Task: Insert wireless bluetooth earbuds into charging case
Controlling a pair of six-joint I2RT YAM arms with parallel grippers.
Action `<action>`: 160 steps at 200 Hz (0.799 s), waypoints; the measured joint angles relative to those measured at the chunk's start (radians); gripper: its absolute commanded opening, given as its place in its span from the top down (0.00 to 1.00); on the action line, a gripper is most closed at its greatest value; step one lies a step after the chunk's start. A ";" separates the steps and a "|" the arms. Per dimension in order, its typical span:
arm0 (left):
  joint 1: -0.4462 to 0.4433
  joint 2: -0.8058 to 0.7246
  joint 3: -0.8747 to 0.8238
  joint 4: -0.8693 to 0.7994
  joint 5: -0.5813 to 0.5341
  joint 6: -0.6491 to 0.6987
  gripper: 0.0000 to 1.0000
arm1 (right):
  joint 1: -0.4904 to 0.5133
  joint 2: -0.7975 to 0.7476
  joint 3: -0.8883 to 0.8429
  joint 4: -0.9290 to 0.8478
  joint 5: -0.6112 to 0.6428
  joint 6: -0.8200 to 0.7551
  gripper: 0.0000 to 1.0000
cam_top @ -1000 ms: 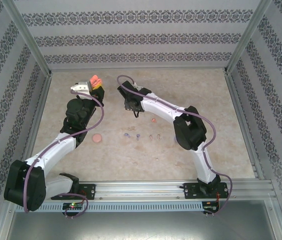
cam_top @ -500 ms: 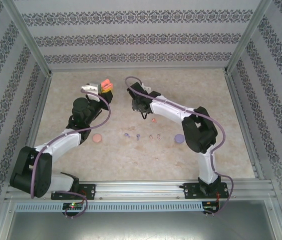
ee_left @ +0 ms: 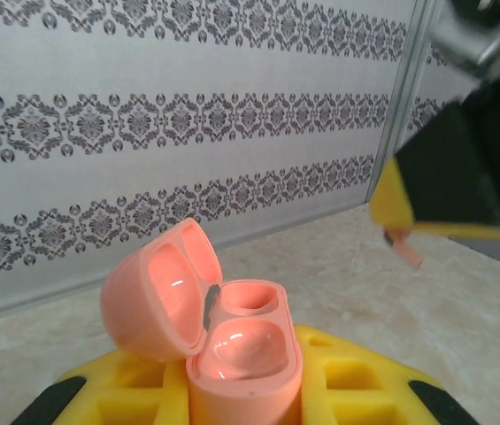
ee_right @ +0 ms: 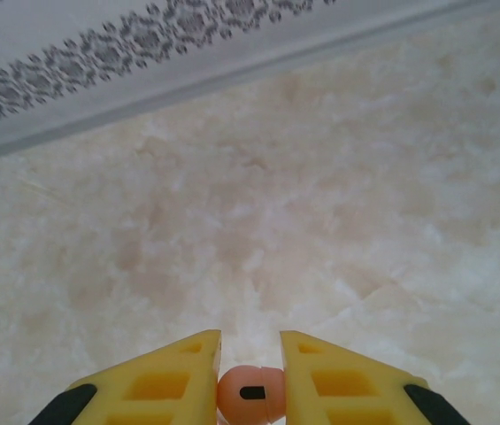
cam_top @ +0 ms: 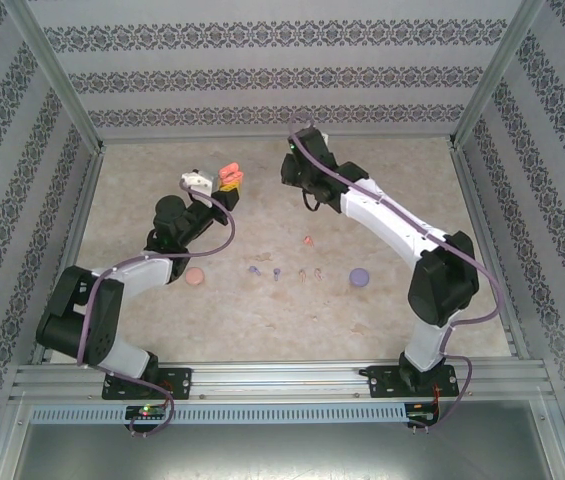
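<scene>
Left pincer (cam_top: 224,185) clamped on the open charging case (ee_left: 242,341), lid flipped back to its left, both wells look empty. Right pincer (ee_right: 250,350) pinches one orange earbud (ee_right: 250,395), head between the pads. Seen from the case, that bud sits up and right, apart, stem angled down and right, away from the wells. Right arm stretched far out, wrist turned at the case; left arm folded, case looks raised. Next I'd line the stem up with a well. Spare earbuds (cam_top: 276,271) lie on the table (cam_top: 412,200), near side of the case
</scene>
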 measured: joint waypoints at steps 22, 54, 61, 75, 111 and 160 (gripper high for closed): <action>-0.002 0.047 0.042 0.010 0.016 0.016 1.00 | -0.015 -0.042 0.000 0.029 -0.020 -0.009 0.77; -0.014 0.085 0.104 0.027 0.022 0.044 1.00 | -0.016 -0.106 0.000 0.089 -0.050 -0.024 0.76; -0.021 0.090 0.117 0.027 0.018 0.055 1.00 | -0.016 -0.119 0.000 0.104 -0.057 -0.026 0.76; -0.043 0.096 0.140 0.028 0.000 0.085 1.00 | -0.016 -0.146 0.000 0.137 -0.069 -0.026 0.76; -0.119 0.104 0.185 0.040 -0.107 0.185 1.00 | -0.016 -0.219 -0.043 0.248 -0.089 -0.018 0.75; -0.185 0.150 0.232 0.138 -0.257 0.237 1.00 | -0.016 -0.259 -0.130 0.399 -0.112 0.032 0.74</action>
